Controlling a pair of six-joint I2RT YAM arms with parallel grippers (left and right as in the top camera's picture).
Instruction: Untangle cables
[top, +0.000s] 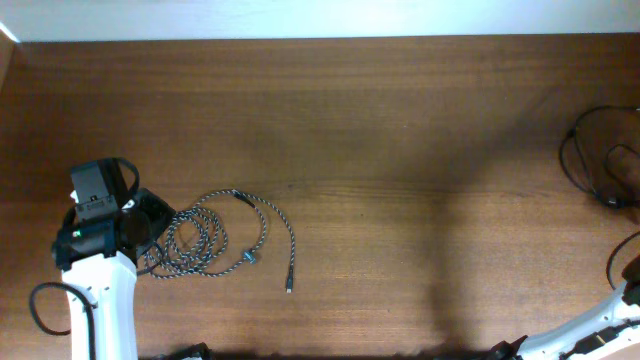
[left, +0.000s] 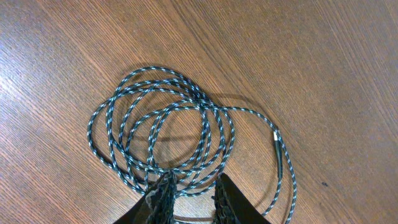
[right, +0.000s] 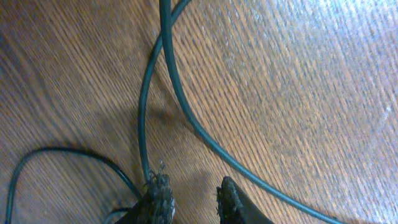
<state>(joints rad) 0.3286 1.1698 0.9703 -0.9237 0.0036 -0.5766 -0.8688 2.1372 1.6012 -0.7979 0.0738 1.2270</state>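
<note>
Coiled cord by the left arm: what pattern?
Black-and-white speckled braided cord; best in left wrist view.

There is no text, label, brand, number or sign that can be read in any of the three views.

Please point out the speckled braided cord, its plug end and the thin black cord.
speckled braided cord (left: 199, 99): left wrist view, coiled loops.
plug end (top: 289, 287): overhead view, tip.
thin black cord (right: 166, 37): right wrist view, straight stretch.

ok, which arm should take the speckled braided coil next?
Left. The left gripper hangs open at the edge of the black-and-white speckled braided cord coil. The right gripper is across the brown wooden table, over thin plain black cords.
</note>
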